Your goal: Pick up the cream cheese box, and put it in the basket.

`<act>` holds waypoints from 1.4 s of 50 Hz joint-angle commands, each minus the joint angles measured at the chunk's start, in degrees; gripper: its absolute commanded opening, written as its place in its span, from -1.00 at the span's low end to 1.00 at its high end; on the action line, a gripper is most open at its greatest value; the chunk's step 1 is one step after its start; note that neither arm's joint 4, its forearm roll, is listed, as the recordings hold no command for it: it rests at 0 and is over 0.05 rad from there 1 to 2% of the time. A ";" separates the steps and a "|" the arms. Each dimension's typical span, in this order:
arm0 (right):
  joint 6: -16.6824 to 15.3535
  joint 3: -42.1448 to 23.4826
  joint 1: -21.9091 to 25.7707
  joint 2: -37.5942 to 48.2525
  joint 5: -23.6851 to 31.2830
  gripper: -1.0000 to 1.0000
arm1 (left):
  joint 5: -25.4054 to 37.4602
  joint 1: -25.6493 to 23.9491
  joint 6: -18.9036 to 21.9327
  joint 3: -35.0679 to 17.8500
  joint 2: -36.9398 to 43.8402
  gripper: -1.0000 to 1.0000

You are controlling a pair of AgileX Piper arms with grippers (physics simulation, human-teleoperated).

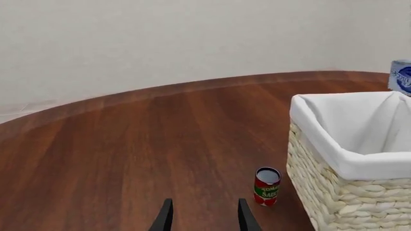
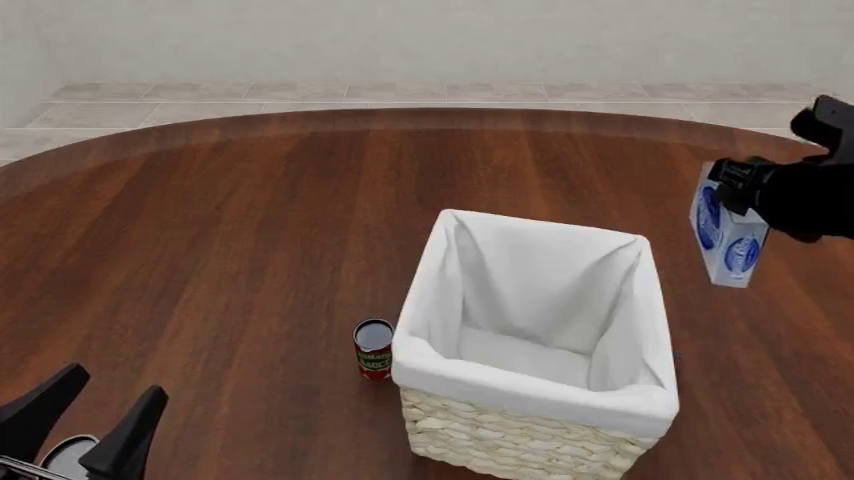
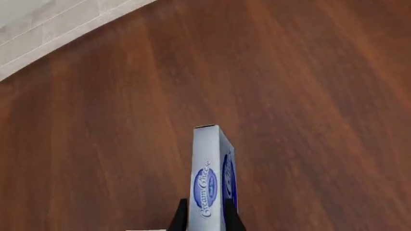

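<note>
Front view: right gripper (image 2: 747,190) is clamped on the cream cheese box (image 2: 725,230), held in the air above the table (image 2: 240,220), right of the basket (image 2: 534,400) and not over it. Right wrist view: fingers (image 3: 182,219) pinch the box's narrow sides. Left gripper (image 2: 94,420) spread wide, holding nothing, near the table's front left. Tomato sauce can (image 2: 374,348) stands upright just left of the basket.

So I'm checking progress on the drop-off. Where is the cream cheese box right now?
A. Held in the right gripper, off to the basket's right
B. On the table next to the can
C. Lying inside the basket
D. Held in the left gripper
A: the right gripper is shut on the box, off to the right of the basket, whose liner shows nothing inside; the left gripper is open.
</note>
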 commanded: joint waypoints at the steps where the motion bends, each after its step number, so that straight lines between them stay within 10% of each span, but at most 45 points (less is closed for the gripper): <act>1: 4.39 -6.19 5.70 -5.26 5.94 -1.00 | -0.23 -0.22 0.17 0.05 0.28 1.00; 32: 8.42 -27.36 22.96 -11.56 20.11 -1.00 | -1.39 0.24 0.46 0.59 1.12 1.00; 70: 3.34 -16.92 39.26 -13.76 13.32 -1.00 | -2.17 -0.19 0.60 1.12 1.35 1.00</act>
